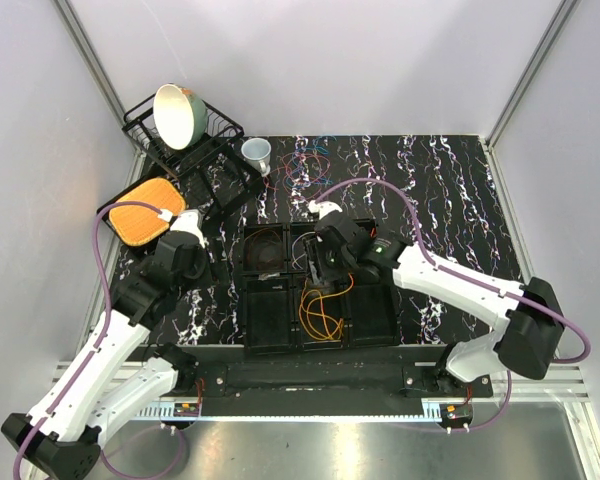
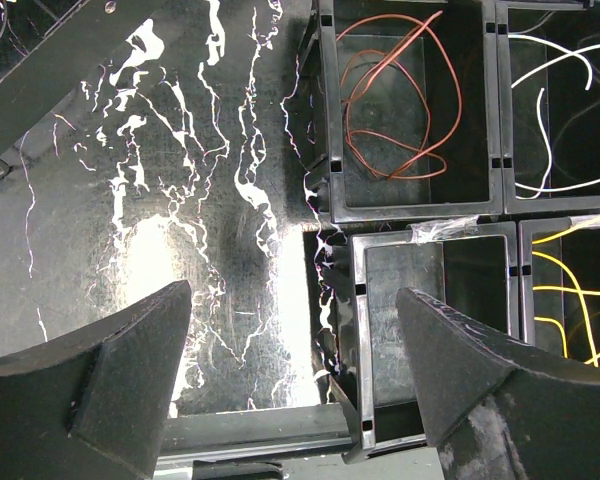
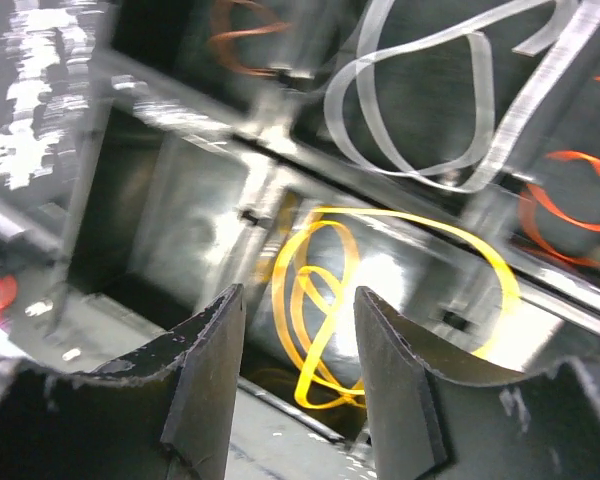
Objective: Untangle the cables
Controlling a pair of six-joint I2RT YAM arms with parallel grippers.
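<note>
A loose tangle of thin cables (image 1: 302, 165), blue, red and purple, lies at the back of the marbled table. A black compartment tray (image 1: 246, 300) holds sorted cables: yellow (image 3: 320, 310) in the near middle cell, white (image 3: 420, 100), orange-red (image 3: 570, 210) and brown (image 2: 395, 100) in others. My right gripper (image 3: 298, 300) hangs open just above the yellow cable (image 1: 320, 312), which lies in its cell and is not pinched. My left gripper (image 2: 292, 300) stands wide open over the table at the tray's left rim (image 2: 420, 212), with nothing between its fingers.
At the back left stand a black dish rack (image 1: 215, 135) with a bowl (image 1: 177, 115), a white cup (image 1: 257, 153), and an orange pad (image 1: 145, 210) on a dark tray. The arms' mounting rail (image 1: 310, 380) runs along the near edge.
</note>
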